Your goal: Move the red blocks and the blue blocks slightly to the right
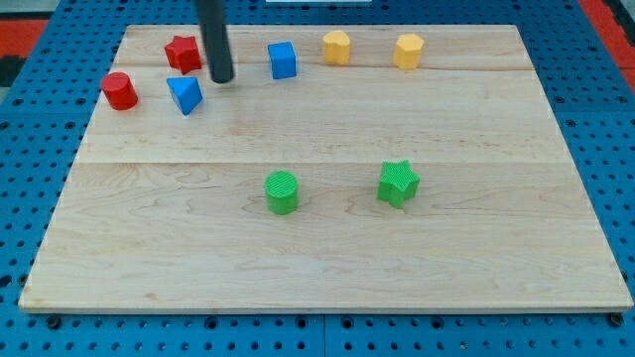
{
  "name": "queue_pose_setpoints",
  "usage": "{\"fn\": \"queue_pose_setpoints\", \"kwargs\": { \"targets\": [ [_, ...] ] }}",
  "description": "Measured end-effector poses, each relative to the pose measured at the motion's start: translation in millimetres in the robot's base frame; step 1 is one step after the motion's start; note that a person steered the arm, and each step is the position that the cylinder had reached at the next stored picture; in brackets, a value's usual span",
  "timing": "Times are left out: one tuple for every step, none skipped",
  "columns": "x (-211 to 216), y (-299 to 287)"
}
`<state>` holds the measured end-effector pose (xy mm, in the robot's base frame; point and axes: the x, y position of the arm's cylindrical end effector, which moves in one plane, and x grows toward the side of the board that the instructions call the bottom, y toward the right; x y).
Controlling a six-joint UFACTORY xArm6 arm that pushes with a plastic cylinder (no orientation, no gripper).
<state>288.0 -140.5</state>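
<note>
Wooden desk (pixel 327 258) carried it all: my tip (pixel 222 78) sat between red star (pixel 183 53) and blue cube (pixel 283 60), just beside blue triangle (pixel 185 95); red cylinder (pixel 119 91) far left. No jaws fitted.

The board (pixel 327 248) is pale wood with visible grain and seams between planks, smooth with a soft sheen. The green cylinder (pixel 282 191) and green star (pixel 398 182) look like ribbed, matt plastic. The red cylinder (pixel 119 90) and blue cube (pixel 283 59) look smoother. The rod (pixel 214 40) is dark and matt. The surround (pixel 30 178) is blue pegboard.
</note>
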Motion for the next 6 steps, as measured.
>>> {"fn": "queue_pose_setpoints", "kwargs": {
  "targets": [
    [-50, 45],
    [-22, 78],
    [53, 74],
    [46, -25],
    [13, -34],
    [8, -61]
  ]
}}
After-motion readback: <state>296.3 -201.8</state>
